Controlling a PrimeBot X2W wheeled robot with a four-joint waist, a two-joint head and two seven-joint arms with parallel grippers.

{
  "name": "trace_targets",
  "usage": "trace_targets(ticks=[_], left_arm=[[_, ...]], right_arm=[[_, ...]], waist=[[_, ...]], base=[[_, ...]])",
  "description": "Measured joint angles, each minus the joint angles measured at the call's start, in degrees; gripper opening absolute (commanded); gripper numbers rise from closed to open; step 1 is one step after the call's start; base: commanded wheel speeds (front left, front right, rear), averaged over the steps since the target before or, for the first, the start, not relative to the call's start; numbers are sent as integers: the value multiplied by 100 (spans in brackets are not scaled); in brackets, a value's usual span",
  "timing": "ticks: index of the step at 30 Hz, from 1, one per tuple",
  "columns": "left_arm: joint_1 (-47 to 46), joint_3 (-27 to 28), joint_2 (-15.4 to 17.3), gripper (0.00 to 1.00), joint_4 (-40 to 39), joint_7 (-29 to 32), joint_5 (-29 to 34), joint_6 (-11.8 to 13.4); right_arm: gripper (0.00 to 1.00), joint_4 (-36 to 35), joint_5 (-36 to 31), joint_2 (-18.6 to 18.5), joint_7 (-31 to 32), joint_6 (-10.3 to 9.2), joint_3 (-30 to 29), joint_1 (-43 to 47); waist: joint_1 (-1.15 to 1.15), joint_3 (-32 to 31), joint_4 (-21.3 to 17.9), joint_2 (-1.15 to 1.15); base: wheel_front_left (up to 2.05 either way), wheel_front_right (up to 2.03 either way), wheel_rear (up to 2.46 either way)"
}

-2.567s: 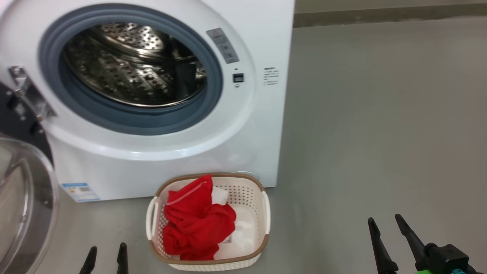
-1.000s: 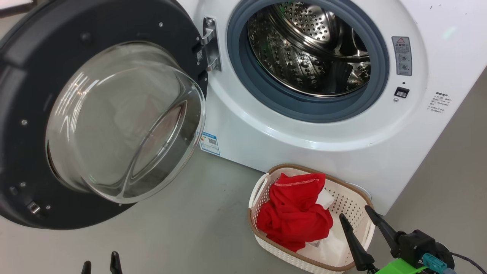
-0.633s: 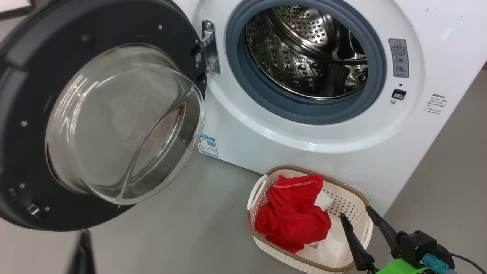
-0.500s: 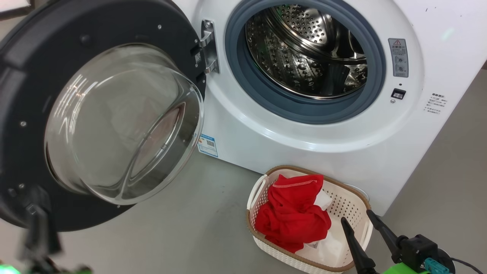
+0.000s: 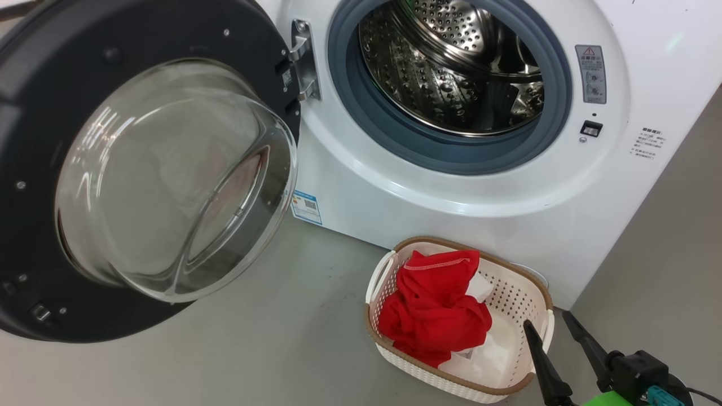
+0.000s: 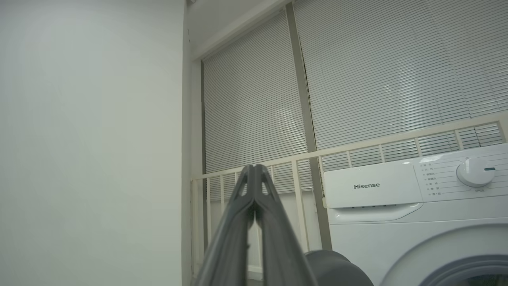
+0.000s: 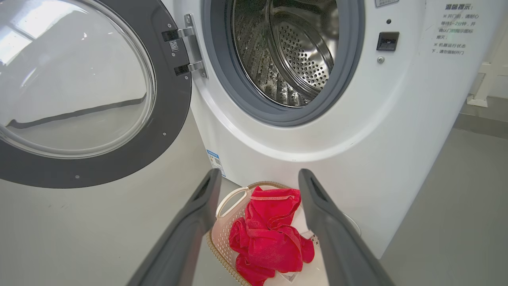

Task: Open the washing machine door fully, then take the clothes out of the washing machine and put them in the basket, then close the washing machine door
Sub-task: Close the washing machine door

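Door wide open, clothes in basket before washer, R gripper spread beside (L gripper pressed together, facing blinds)

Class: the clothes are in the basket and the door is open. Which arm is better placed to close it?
Probably the left: the washing machine door hangs open on the robot's left, with the shut left gripper raised near it; the open right gripper hovers by the basket.

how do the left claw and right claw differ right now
The left claw is shut, tips pressed together; the right claw is open. The left claw points toward window blinds; the right claw points at the basket of red clothes. Both have long dark fingers and hold nothing.
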Motion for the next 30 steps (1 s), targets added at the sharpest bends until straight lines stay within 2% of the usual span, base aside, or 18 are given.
trace_targets(ticks=[3, 4, 5, 7, 8, 9, 15, 17, 18, 19, 21, 22, 25, 30], left_arm=[[-465, -31, 309, 0, 687, 0, -342, -3], [-465, -31, 309, 0, 687, 0, -342, -3], [-822, -11, 408, 0, 1446, 0, -868, -4], [-1134, -103, 592, 0, 2309, 90, -1423, -4], [-1456, -144, 816, 0, 3092, 434, -1916, -4], [-1638, -136, 898, 0, 3422, 599, -2196, -4], [-2439, -243, 1323, 0, 4875, 1870, -3239, -4], [-2523, -386, 1395, 0, 5246, 2412, -3414, -4], [-2523, -386, 1395, 0, 5246, 2412, -3414, -4], [-2562, -494, 1399, 0, 5548, 3072, -3688, -3], [-2564, -522, 1403, 0, 5722, 3526, -3951, -3], [-2569, -466, 1403, 0, 5776, 3986, -4342, -3], [-2567, -407, 1404, 0, 5822, 4469, -4758, -3], [-2496, -459, 1423, 0, 5810, 4848, -4956, -3]], right_arm=[[100, -29, -12, 13, 0, 0, -56, 59], [100, -29, -12, 13, 0, 0, -56, 59], [100, -33, -21, 26, 0, 0, -98, 70], [100, -45, -40, 38, 0, 0, -145, 70], [100, -49, -44, 54, 0, 0, -168, 71], [100, -52, -44, 64, 0, 0, -171, 72], [100, -64, -46, 101, 0, 0, -188, 74], [100, -69, -53, 102, 0, 0, -197, 74], [100, -69, -53, 102, 0, 0, -197, 74], [100, -73, -53, 103, 0, 0, -203, 74], [100, -82, -53, 103, 0, 0, -204, 74], [100, -86, -54, 102, 0, 0, -204, 74], [100, -92, -55, 87, 0, 0, -213, 73], [100, -98, -120, 55, 0, 0, -211, 73]], waist=[[0, 38, 1, 0], [0, 38, 1, 0], [0, 57, 5, 0], [0, 69, 10, 0], [0, 72, 12, 0], [0, 76, 15, 0], [0, 129, 34, 0], [0, 160, 43, 0], [0, 160, 43, 0], [0, 182, 50, 0], [0, 208, 51, 0], [0, 234, 39, 0], [0, 291, 35, 0], [0, 359, 20, 0]], base=[[0, 0, 0], [0, 0, 0], [0, 0, 0], [0, 0, 0], [0, 0, 0], [0, 0, 0], [0, 0, 0], [0, 0, 0], [0, 0, 0], [0, 0, 0], [0, 0, 0], [0, 0, 0], [0, 0, 0], [0, 0, 0]])
